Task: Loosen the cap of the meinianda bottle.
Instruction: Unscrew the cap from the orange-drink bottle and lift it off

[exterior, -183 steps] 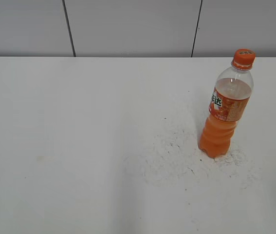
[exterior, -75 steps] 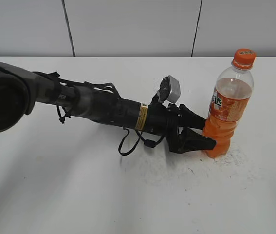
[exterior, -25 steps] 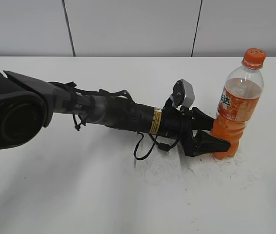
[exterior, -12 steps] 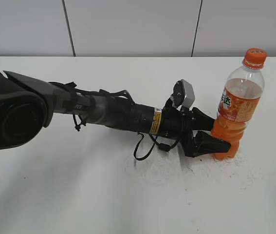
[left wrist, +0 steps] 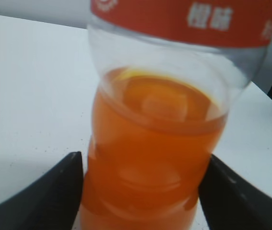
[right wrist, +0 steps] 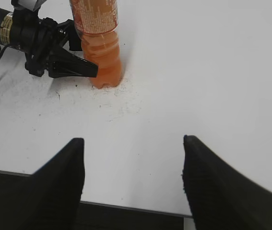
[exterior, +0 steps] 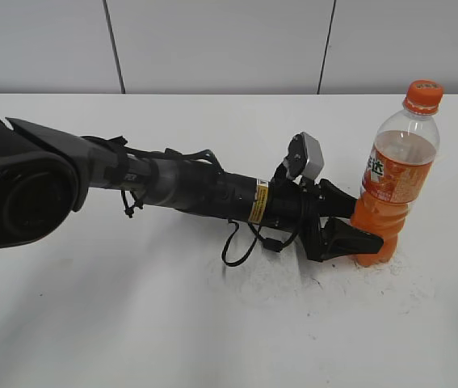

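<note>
The meinianda bottle point(exterior: 394, 182) stands upright at the right of the white table, with its orange cap point(exterior: 423, 95) on top. My left gripper point(exterior: 359, 225) reaches in from the left and is shut on the bottle's waisted lower body. In the left wrist view both black jaws point(left wrist: 143, 191) press the sides of the orange-filled bottle point(left wrist: 150, 143). My right gripper point(right wrist: 133, 167) is open and empty, over the table's near edge, well short of the bottle point(right wrist: 102, 52). The cap is out of the right wrist view. The right gripper does not show in the exterior view.
The white table point(exterior: 132, 323) has a patch of dark specks and scuffs point(exterior: 293, 275) around the bottle's base. The left arm point(exterior: 180, 190) lies low across the table's middle. A grey panelled wall point(exterior: 212, 44) stands behind. The table's near edge point(right wrist: 126, 207) is below the right gripper.
The left arm came in from the left and closed on the bottle's lower body, and the bottle shifted a little to the right. Over the last second nothing has visibly moved.
</note>
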